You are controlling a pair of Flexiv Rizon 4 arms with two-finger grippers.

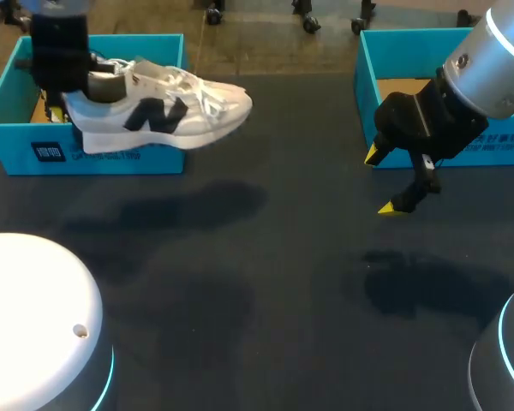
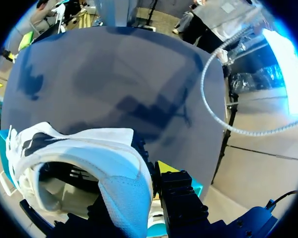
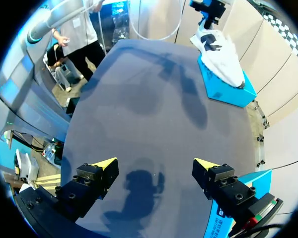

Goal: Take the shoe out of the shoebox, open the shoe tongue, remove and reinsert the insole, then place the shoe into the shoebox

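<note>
A white sneaker (image 1: 163,107) with a dark side logo hangs above the front wall of the blue shoebox (image 1: 86,156) at the table's back left, its toe pointing right past the box. My left gripper (image 1: 62,77) is shut on the sneaker's heel. In the left wrist view the heel collar (image 2: 121,173) sits between the fingers, and only one yellow fingertip (image 2: 164,167) shows. My right gripper (image 1: 382,181) hovers open above the table at the right, holding nothing. Seen from its wrist, the right gripper (image 3: 153,166) faces bare tabletop, with the sneaker (image 3: 221,52) and shoebox (image 3: 228,91) far ahead.
A second blue open box (image 1: 403,51) stands at the back right, just behind my right gripper. Dark tabletop (image 1: 265,282) stretches between the two boxes. My arms' white bases (image 1: 34,325) fill the near corners.
</note>
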